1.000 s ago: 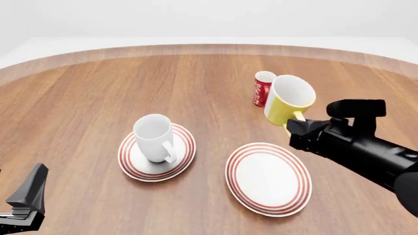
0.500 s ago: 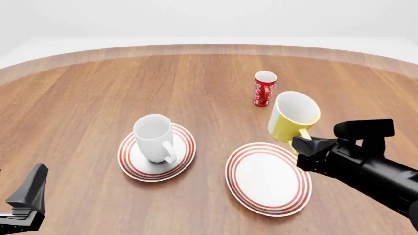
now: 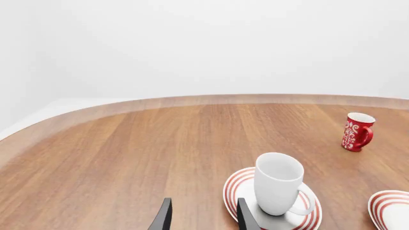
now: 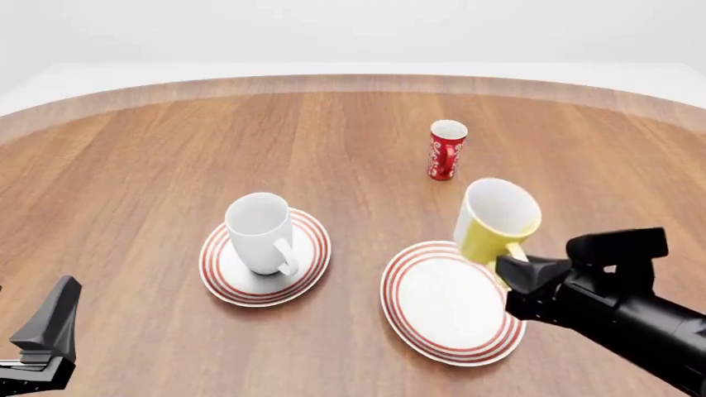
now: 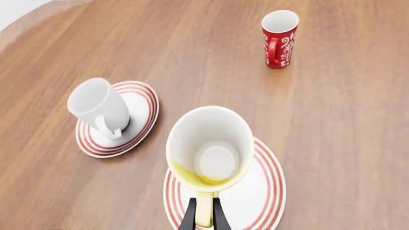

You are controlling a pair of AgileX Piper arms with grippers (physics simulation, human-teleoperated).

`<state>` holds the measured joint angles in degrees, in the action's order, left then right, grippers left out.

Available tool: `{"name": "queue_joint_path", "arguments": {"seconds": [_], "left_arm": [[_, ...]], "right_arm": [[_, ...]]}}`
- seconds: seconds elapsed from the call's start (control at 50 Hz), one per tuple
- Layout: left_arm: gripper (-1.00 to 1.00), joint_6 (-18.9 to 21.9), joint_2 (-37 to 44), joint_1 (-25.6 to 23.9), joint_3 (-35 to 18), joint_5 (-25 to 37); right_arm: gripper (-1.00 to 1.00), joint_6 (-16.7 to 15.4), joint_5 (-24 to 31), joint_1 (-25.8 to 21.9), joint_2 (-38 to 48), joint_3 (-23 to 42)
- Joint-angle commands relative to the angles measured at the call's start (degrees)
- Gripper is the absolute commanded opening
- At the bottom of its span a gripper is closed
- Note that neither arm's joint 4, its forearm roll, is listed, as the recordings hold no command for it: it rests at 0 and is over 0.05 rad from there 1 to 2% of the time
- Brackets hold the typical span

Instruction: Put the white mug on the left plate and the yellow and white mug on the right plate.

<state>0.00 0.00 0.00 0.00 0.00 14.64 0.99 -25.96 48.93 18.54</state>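
We see the right gripper (image 5: 204, 216) clamped on the handle of the yellow and white mug (image 4: 495, 222), over the right plate (image 4: 452, 303) at 2 o'clock. The white mug (image 4: 261, 234) stands on the left plate (image 4: 264, 257). The left gripper (image 3: 203, 216) is apart.

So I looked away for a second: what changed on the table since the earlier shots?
The right end effector, shut on the handle of the yellow and white mug, carried it away from the red cup, nearer and toward the right plate. Unchanged: the white mug on the left plate, the red cup, and the idle left end effector.
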Motion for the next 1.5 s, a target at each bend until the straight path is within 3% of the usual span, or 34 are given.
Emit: {"name": "queue_joint_path", "arguments": {"seconds": [0.02, 0.76, 1.5], "left_arm": [[1.00, 0.0, 0.0, 0.0, 0.0, 0.0], [1.00, 0.0, 0.0, 0.0, 0.0, 0.0], [1.00, 0.0, 0.0, 0.0, 0.0, 0.0]], "right_arm": [[-1.00, 0.4, -1.1, -0.7, 0.4, -1.0], [-1.00, 1.9, -9.4, -2.5, 8.0, -4.6], [-1.00, 1.3, -14.5, -2.6, 14.9, -5.1]]}}
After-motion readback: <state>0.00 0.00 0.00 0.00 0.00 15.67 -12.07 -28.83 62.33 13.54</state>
